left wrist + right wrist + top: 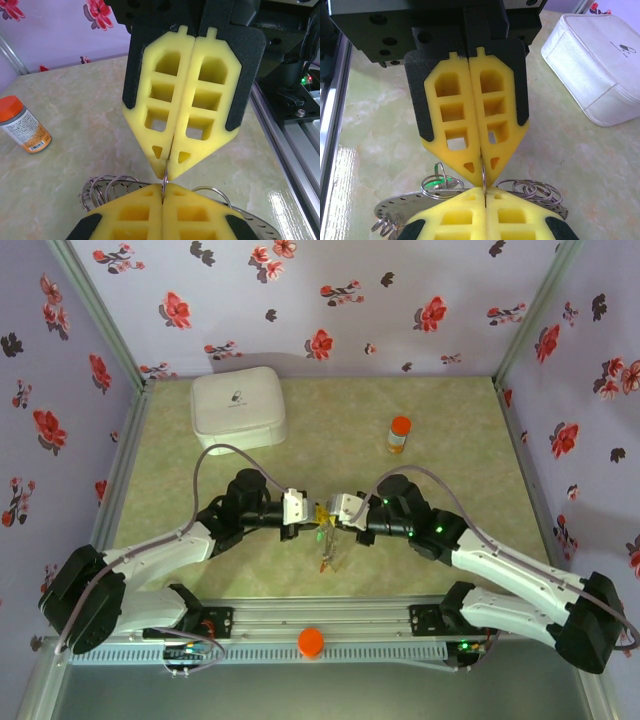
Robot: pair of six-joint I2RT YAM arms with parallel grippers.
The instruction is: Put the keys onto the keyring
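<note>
**Me:** Yellow foam pads [132, 212] of my left end effector [162, 190] sit right under the lens. They are pressed together, with a thin metal loop [164, 176] pinched in their seam.

**Asker:** And your other one?

**Me:** My right end effector [170, 164] meets it tip to tip, pads together too, nipping the same loop from the far side.

**Asker:** Where is the keyring?

**Me:** The keyring [387, 210], a flat studded band, sits just beneath the tips, over the tabletop [75, 165], with small split rings [107, 187] bunched beside it. Whether the pinched loop belongs to it, I cannot tell.

**Asker:** The keys?

**Me:** One green key head [445, 179] shows through a split ring. From overhead, the keys [328, 558] cluster just on the near side of the meeting tips. An orange-capped bottle [25, 125] stands well apart.
</note>
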